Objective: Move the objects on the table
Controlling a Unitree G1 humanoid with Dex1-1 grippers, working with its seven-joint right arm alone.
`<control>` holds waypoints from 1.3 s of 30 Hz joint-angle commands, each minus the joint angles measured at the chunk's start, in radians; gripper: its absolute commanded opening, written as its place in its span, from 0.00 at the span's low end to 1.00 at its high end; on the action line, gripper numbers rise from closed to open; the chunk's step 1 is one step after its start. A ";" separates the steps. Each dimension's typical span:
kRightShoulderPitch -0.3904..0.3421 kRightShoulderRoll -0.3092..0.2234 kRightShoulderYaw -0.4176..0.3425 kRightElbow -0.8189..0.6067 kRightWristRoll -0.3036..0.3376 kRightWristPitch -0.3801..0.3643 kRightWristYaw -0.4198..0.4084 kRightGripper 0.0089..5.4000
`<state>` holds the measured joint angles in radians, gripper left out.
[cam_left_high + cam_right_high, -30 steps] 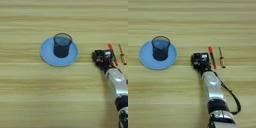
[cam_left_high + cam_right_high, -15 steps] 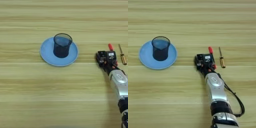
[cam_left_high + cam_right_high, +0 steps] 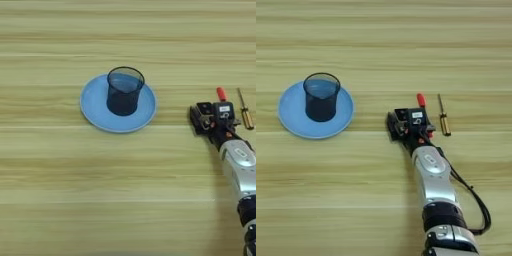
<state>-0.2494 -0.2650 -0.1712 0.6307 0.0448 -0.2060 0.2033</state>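
Note:
The dark mesh pen cup (image 3: 124,91) stands upright on the round light-blue plate (image 3: 95,110), left of the table's (image 3: 60,200) middle. My right gripper (image 3: 207,117) hovers low over the wood well to the right of the plate, its silver forearm (image 3: 431,175) coming in from the bottom edge. The gripper is open and holds nothing.
A red marker pen (image 3: 420,99) lies just behind the gripper, partly hidden by it. A thin screwdriver with a yellow-brown handle (image 3: 443,117) lies to its right. A black cable (image 3: 476,200) loops beside the forearm.
The gripper slid a little to the right, away from the plate, during the first half second and has stayed about there since. Cup and plate are unmoved.

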 commanded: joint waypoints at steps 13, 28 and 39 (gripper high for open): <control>0.082 0.007 0.032 -0.355 -0.003 0.105 -0.012 0.99; 0.216 0.056 0.126 -0.693 0.008 0.226 0.042 0.99; 0.239 0.067 0.229 -0.790 -0.020 0.242 0.108 0.99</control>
<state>0.0336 -0.1911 0.0497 -0.0989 0.0288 0.0551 0.3122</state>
